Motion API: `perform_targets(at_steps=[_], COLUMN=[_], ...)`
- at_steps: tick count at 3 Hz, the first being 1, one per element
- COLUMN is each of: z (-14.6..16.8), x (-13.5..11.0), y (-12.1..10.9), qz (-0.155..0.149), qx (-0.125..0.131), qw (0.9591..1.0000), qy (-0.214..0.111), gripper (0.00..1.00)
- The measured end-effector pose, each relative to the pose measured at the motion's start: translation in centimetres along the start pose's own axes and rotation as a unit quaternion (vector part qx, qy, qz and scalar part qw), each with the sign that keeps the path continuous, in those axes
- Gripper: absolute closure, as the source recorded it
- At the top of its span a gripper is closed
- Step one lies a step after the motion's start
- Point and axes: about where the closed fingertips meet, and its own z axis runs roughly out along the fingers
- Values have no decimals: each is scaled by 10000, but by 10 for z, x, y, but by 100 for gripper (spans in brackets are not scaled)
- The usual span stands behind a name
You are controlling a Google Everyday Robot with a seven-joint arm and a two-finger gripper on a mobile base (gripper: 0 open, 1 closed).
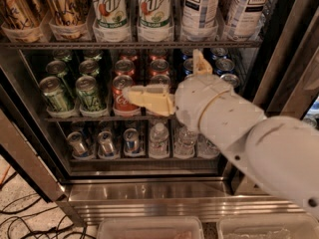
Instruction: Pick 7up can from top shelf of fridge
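Observation:
Two 7up cans point(109, 9) point(154, 8) stand side by side on the top shelf point(75, 44) of the fridge point(149, 195), white with green logos. Their tops are cut off by the frame edge. My gripper point(160, 71) is open and empty, one cream finger point(147, 97) pointing left and the other point(200, 63) pointing up. It hangs in front of the middle rack, below the top shelf and a little right of the 7up cans, touching nothing. My white arm point(259, 143) fills the lower right.
Gold cans point(22, 9) stand left of the 7up cans, tall tea cans point(199, 6) to the right. Green point(89, 91), red point(119, 91) and blue cans point(224, 66) fill the middle rack. Cans and bottles point(159, 138) sit below. Cables point(20, 218) lie on the floor at the left.

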Motion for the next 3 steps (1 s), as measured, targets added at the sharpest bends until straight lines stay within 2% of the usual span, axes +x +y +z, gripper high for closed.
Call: perform_targets(at_steps=[1, 2, 3], z=[4, 9, 11], x=[-10, -18, -24], y=[-4, -18, -27], qz=[-6, -116, -87], qx=[-302, -252, -267], qw=[9994, 9996, 9995], qy=[-148, -97, -172], gripper=[0, 0, 0])
